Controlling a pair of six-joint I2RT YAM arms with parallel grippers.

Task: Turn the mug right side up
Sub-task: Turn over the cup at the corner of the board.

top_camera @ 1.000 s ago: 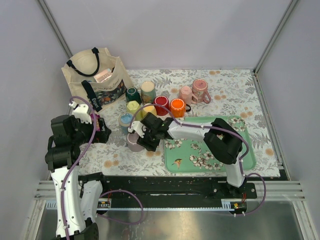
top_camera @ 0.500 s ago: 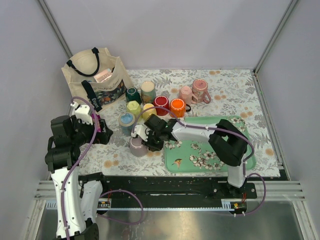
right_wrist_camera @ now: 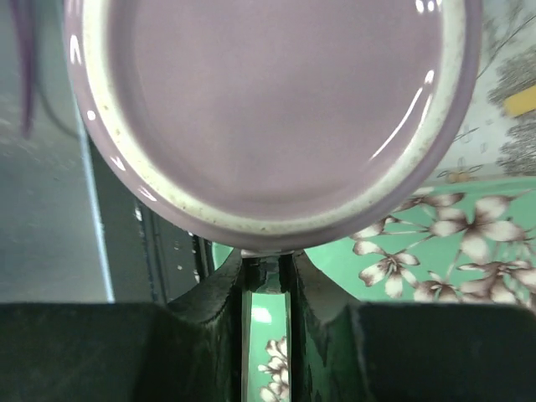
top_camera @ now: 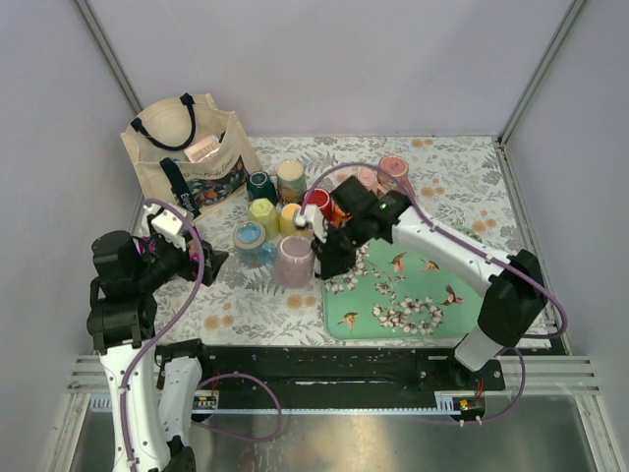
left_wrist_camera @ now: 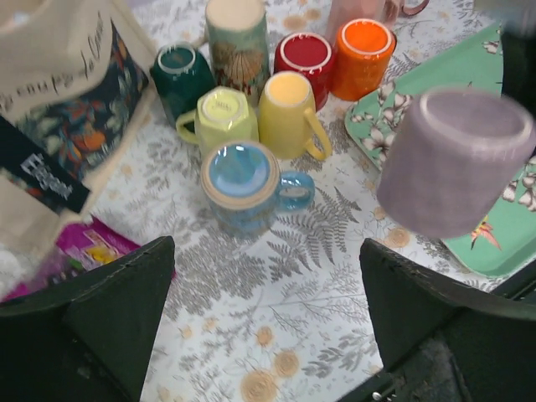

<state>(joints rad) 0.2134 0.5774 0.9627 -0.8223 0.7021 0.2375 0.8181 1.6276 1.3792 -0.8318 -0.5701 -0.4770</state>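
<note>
Lavender mug hangs off the worktop in the grip of the right gripper, near the front edge and left of the middle, just beside the left rim of the green tray. It is tilted. In the left wrist view its flat base is turned up and toward the left arm, while the right wrist view looks straight at its glazed underside. The right gripper has its fingers drawn almost together, pinching the mug at its side. Whether they hold the handle or the wall cannot be made out.

The left gripper sits close to the left edge, its fingers spread wide with nothing between them, well apart from the mug.

Behind the held mug, toward the middle of the flowered tablecloth, a cluster of cups stands mouth-down:
- a blue cup nearest the front
- a yellow cup and a lime cup behind it
- a dark green cup, a tall patterned cup, a red cup and an orange cup further back

Two pink cups stand closer to the back edge. A printed tote bag fills the back left corner.
</note>
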